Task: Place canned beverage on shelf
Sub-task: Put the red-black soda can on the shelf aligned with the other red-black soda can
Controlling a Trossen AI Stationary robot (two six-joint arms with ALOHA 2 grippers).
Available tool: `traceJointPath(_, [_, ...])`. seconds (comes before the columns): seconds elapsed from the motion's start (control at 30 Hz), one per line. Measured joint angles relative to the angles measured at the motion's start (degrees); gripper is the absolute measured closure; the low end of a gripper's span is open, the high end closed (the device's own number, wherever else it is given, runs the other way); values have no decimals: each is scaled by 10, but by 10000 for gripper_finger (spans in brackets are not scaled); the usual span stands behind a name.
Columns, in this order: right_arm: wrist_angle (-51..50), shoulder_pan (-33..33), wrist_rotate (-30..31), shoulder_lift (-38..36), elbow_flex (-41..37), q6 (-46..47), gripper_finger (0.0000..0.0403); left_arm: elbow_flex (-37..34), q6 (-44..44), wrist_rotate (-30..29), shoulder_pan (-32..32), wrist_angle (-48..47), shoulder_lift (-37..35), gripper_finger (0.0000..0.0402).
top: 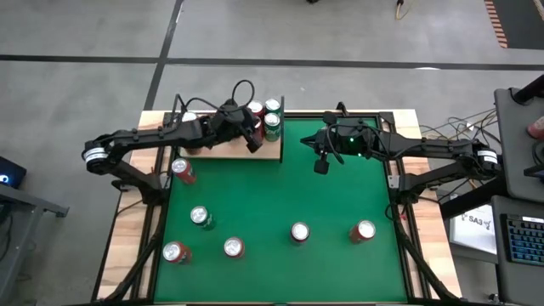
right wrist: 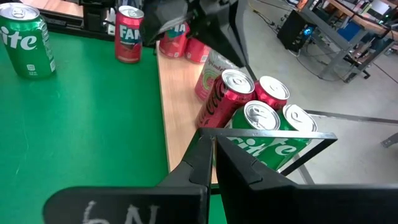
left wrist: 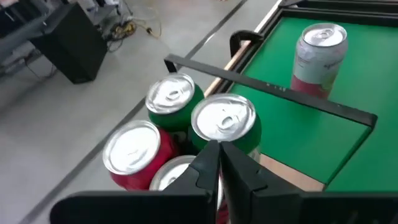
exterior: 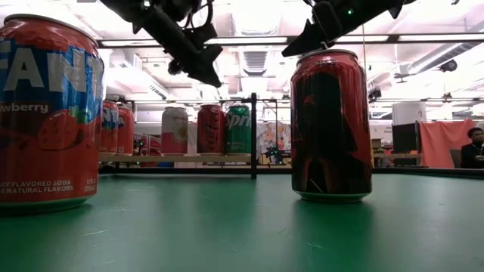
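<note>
The canned beverages are rigid thin-walled cylinders, judged moderately heavy if full, smooth and somewhat slippery, easily dented by an over-tight squeeze; a can is best taken around the middle of its side wall, from above, with the fingers straddling it. The shelf (top: 223, 150), a pale wood panel with black upright rods, lies at the far left of the green table (top: 340, 200), and a cluster of cans (top: 264, 116) is already stood at its far right corner, packed touching or nearly so. Loose cans are left upright on the green surface: a red can (top: 182, 171) just off the shelf's near left edge, a green-and-white can (top: 201, 218) nearer, then a row of four along the near side, among them the dark red can (exterior: 330, 125) that fills the low view. The left gripper (left wrist: 219, 157) is held closed and empty just above the cluster on the shelf. The right gripper (right wrist: 209, 149) is likewise closed on nothing, hung over the far middle of the table, just right of the shelf. Free space is judged to remain on the shelf's left and near parts; the black rail (left wrist: 267, 89) and the crowded cans are what could be struck when another can is brought in, and the left arm itself is stretched across the shelf.
</note>
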Motion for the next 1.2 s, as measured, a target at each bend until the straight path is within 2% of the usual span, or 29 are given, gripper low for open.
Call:
traceJointPath(0.2, [0,0,0,0,0,1,392,0,-17,-1,0,-24,18,402])
traceJointPath(0.4, [0,0,0,0,0,4,392,-2,-18,-30,0,-34,36,402])
traceJointPath(1.2, [0,0,0,0,0,0,392,6,-4,-30,-2,-49,39,402])
